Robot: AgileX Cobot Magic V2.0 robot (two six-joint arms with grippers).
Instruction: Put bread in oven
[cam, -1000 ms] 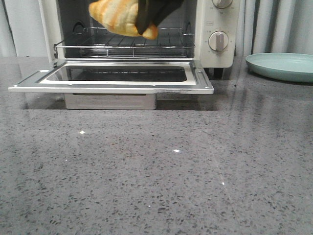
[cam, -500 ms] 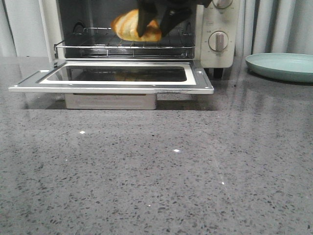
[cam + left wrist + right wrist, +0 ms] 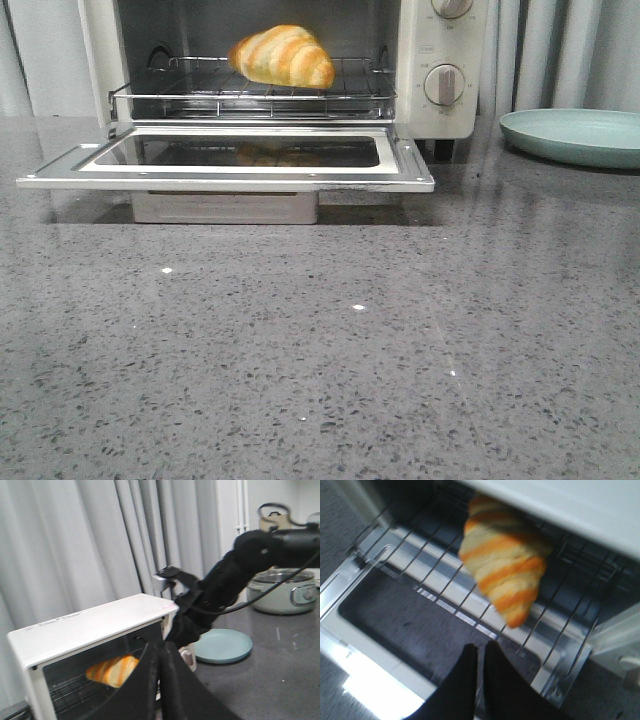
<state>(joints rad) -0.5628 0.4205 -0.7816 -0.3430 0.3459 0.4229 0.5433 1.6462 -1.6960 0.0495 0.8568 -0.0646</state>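
Note:
The bread [image 3: 283,57], a golden-orange croissant roll with cream stripes, lies free on the wire rack [image 3: 250,95] inside the cream-white oven [image 3: 440,50]. The oven's glass door [image 3: 230,170] is dropped open and flat. The bread also shows in the right wrist view [image 3: 502,575] and the left wrist view [image 3: 111,670]. My right gripper [image 3: 480,647] is shut and empty above the open door, just in front of the bread. My left gripper [image 3: 160,647] is shut and empty, held high to the left of the oven [image 3: 90,625]. Neither gripper shows in the front view.
A pale green plate [image 3: 575,135] sits on the grey counter right of the oven, also in the left wrist view [image 3: 223,646]. My black right arm [image 3: 225,590] reaches over the oven's right front corner. A rice cooker [image 3: 285,590] stands farther right. Curtains hang behind.
My right gripper carried the bread down into the oven, let it go on the rack, and drew back out of the front view.

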